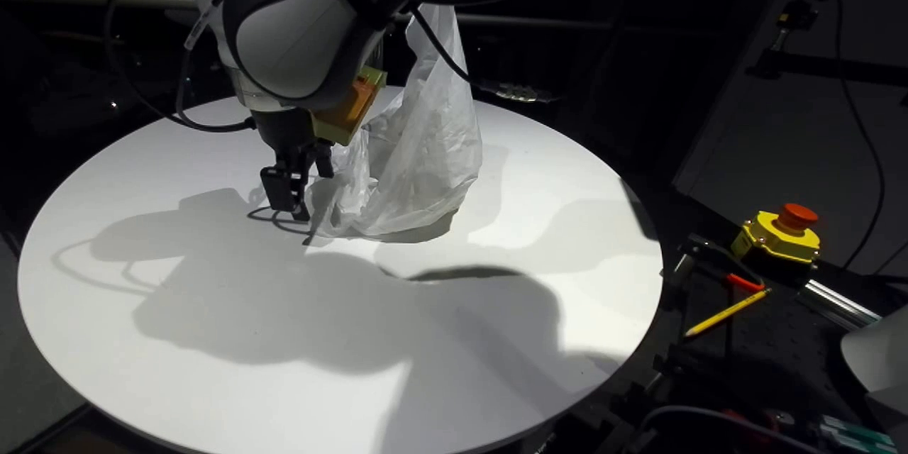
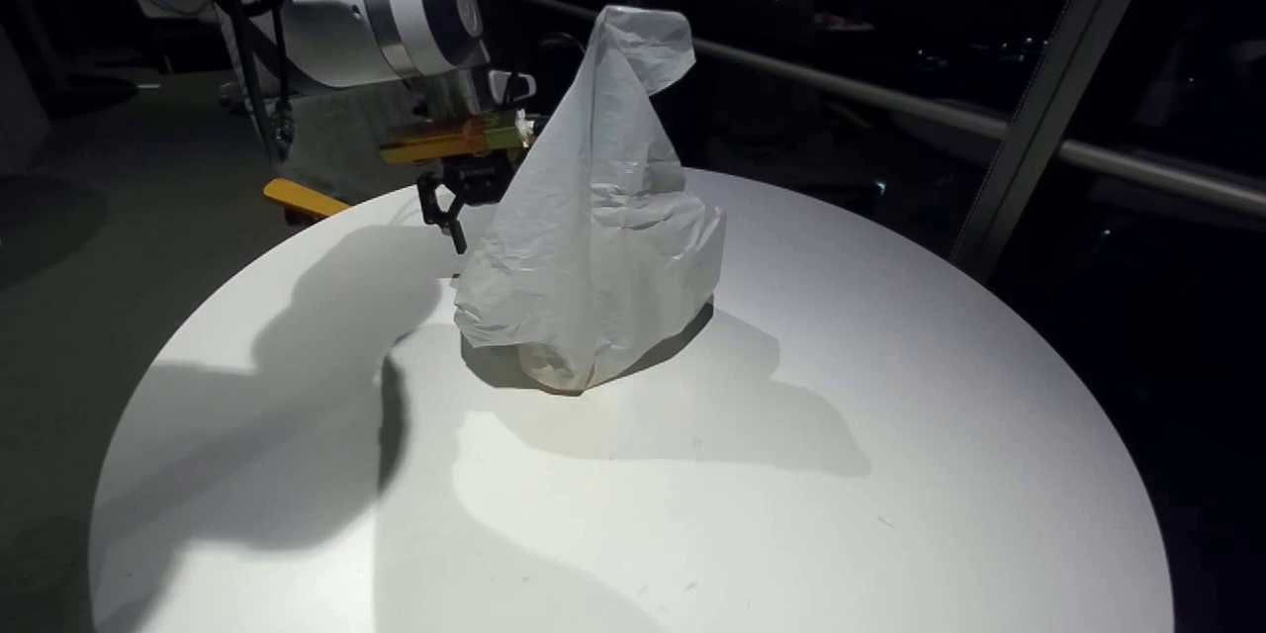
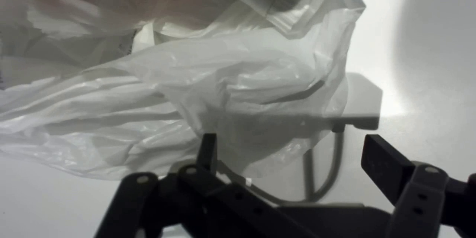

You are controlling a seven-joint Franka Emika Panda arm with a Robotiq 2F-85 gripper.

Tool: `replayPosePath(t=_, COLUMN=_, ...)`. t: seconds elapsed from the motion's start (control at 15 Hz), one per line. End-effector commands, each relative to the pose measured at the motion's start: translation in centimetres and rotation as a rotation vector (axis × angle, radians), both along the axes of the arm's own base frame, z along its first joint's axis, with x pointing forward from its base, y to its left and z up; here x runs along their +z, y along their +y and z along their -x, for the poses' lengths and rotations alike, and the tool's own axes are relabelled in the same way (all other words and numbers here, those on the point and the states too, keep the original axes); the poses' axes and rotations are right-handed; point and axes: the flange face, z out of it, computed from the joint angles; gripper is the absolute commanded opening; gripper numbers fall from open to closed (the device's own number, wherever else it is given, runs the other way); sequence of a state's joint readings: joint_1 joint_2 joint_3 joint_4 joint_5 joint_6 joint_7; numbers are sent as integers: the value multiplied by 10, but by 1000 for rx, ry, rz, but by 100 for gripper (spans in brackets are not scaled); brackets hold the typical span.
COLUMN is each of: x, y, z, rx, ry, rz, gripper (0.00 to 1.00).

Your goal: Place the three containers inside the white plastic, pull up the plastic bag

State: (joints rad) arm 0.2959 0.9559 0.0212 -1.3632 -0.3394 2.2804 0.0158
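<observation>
Nearest in the wrist view, the gripper [image 3: 292,147] is held wide, nothing clasped. Beyond it, far and left, the white plastic bag [image 3: 122,100] is set on the table [image 3: 438,63], its near folds strung left to right, along the gripper's span, so a turn may be needed before pinching.

Both exterior views overlooking table [image 1: 340,312], wrist view closer

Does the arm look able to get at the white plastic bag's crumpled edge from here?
Probably yes: the arm has its jaws open close by the white plastic bag, and the wrist view shows nothing blocking its crumpled edge.
</observation>
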Motion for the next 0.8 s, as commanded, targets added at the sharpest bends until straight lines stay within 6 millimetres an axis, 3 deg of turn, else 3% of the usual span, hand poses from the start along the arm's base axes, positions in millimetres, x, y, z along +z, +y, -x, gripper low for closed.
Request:
replayPosePath(t=0.0, x=17, y=-5, z=-3, rx=36, ry=-25, rz=61, gripper=100)
replayPosePath(t=0.13, x=28, y=-5, z=8, rx=-4, ry=66, rz=48, gripper=100)
replayPosePath(t=0.2, x=7, y=-6, z=-1, rx=4, ry=18, rz=44, gripper=100)
replayPosePath(t=0.73, x=21, y=-8, z=0, rx=2, ry=53, rz=61, gripper=100)
